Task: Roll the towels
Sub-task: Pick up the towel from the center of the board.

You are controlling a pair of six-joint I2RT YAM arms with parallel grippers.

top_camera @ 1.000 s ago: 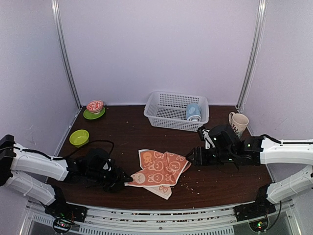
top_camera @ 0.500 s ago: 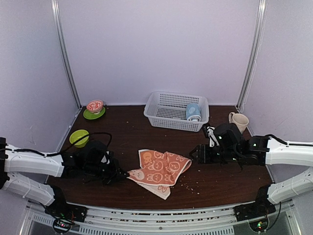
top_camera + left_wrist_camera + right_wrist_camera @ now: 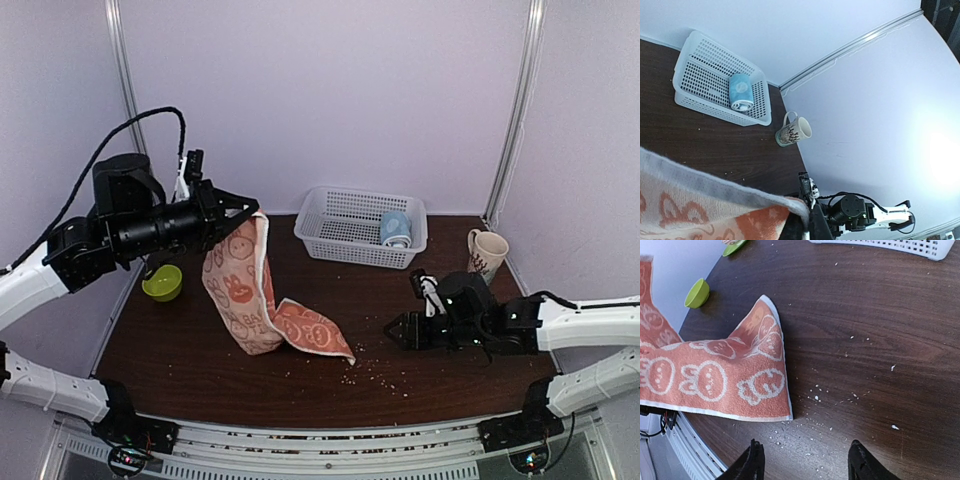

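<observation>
Currently the orange-red towel (image 3: 247, 290) hangs as a long strip. Its top corner is up in the air at the left, and its lower end trails onto the surface (image 3: 200, 370) near the middle. The long axis runs from upper left down to lower right, so the free bottom corner points toward the right arm. The left hand (image 3: 240, 208) is clenched on the top corner, well above the surface. The right hand (image 3: 397, 330) sits low over the surface with its fingers spread and holds nothing. It is near the trailing corner, to that corner's right, but apart from it, so it is judged the nearer hand for taking the free end. The light blue towel (image 3: 396, 228) lies already rolled in the basket (image 3: 350, 252) at the back.

Half a second earlier the orange-red towel lay crumpled flat, with the left hand low at its left corner. The right hand keeps roughly the same place.
</observation>
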